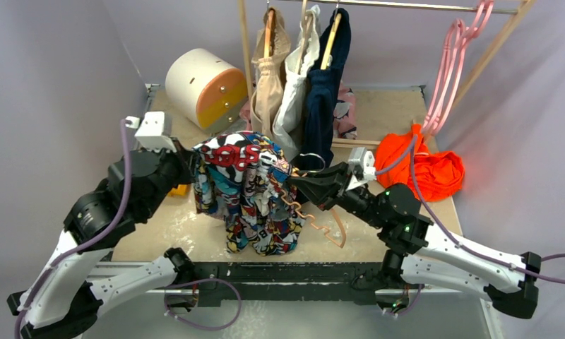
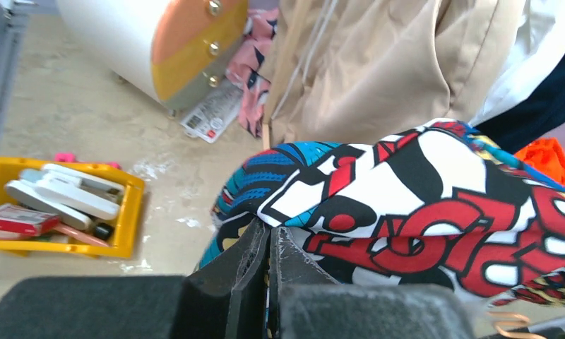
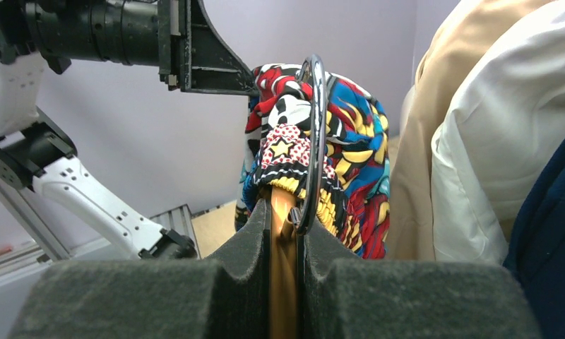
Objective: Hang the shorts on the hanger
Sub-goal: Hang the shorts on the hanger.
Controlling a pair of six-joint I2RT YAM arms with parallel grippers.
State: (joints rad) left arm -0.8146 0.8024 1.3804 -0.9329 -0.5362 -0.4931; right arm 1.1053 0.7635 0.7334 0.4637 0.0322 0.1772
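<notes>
The left tool (image 2: 268, 239) is clenched on the top left edge of the shorts (image 1: 246, 189), holding them above the desk (image 1: 183, 227). The shorts hang mid-desk, between the two arms. The right tool (image 3: 287, 212) is clenched on the neck of the hanger (image 1: 327, 224), just below the hook (image 3: 315, 127). Shorts fabric bunches against the hanger top. One wavy hanger arm shows bare, right of the shorts, sloping toward the near edge.

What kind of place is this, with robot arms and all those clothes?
Probably a robot test lab dressed up like a closet corner: a clothes rail with hung clothes, a left arm and a right arm fixed at the table edge, and plain walls around it.
</notes>
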